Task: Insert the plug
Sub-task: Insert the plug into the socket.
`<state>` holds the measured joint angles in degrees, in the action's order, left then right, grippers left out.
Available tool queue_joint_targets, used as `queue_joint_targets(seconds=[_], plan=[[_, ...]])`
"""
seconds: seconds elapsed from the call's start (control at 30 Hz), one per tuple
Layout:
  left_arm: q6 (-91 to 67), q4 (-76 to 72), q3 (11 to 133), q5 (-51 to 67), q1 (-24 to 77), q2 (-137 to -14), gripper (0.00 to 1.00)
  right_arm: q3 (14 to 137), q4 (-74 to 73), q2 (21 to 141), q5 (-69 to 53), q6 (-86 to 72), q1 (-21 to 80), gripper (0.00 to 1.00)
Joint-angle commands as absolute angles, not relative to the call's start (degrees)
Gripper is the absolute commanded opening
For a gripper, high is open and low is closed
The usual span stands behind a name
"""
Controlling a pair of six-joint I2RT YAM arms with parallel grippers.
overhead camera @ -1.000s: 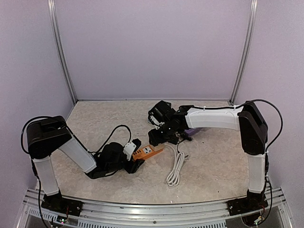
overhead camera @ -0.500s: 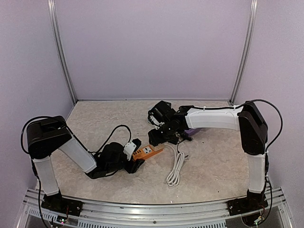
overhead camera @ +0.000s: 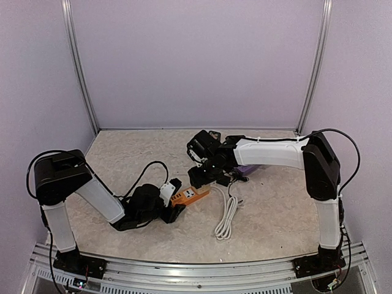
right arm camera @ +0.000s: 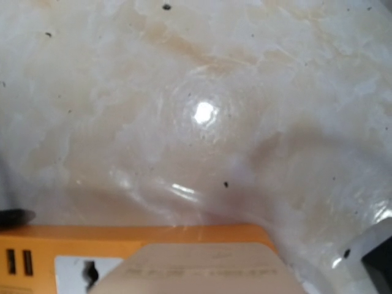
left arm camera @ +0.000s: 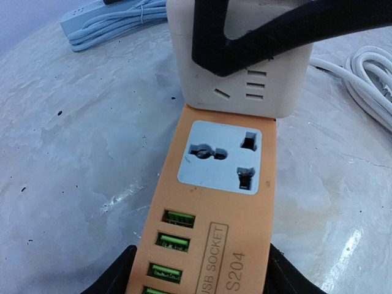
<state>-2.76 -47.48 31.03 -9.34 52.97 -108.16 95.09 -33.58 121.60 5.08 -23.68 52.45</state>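
Near the middle of the table (overhead camera: 135,153), my left gripper (overhead camera: 173,204) is clamped across the near end of the orange power strip (overhead camera: 191,195), a finger on each long side, pinning it flat. My right gripper (overhead camera: 203,176), reaching in from 3 o'clock, is closed on the cream plug (left arm camera: 245,92). The plug sits over the strip's far end, at about 1 o'clock from the left wrist, and one black finger crosses its near side face. I cannot tell whether the pins are fully home, though the plug body looks to be down against the orange face.

To do this step well, I judge I should press straight down along the pins, with no lean toward 12 or 6. The left grip needs to be firm so the strip neither tips nor skates. I would open the right fingers only once the plug's base sits flush all round.

My count:
- two arms
- one orange strip
- one plug
- one free universal socket (left arm camera: 222,156), just at 6 o'clock of the plug
- four green USB ports (left arm camera: 179,218) in view, the nearest cut off by the frame
- one coil of white cable (overhead camera: 226,217), at 4 o'clock of the strip
- one pale blue strip (left arm camera: 92,15) with its own cord, off at 11 o'clock
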Motion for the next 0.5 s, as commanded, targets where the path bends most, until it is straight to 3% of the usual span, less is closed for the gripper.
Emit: queue_joint_targets(seconds=[0.0, 0.17, 0.47], plan=[[-3.37, -45.49, 31.45, -8.63, 53.95, -106.87, 0.61, 90.36, -38.96, 133.87, 3.63, -24.38, 55.47, 0.00], [-4.84, -46.89, 30.48, -8.91, 53.96, -105.74, 0.60, 81.62, -29.74, 131.41, -3.41, -27.26, 55.61, 0.00], [-3.86, -46.67, 30.44, -8.66, 53.75, -105.71, 0.57, 78.43, -28.51, 130.92, -2.52, -23.47, 55.90, 0.00]])
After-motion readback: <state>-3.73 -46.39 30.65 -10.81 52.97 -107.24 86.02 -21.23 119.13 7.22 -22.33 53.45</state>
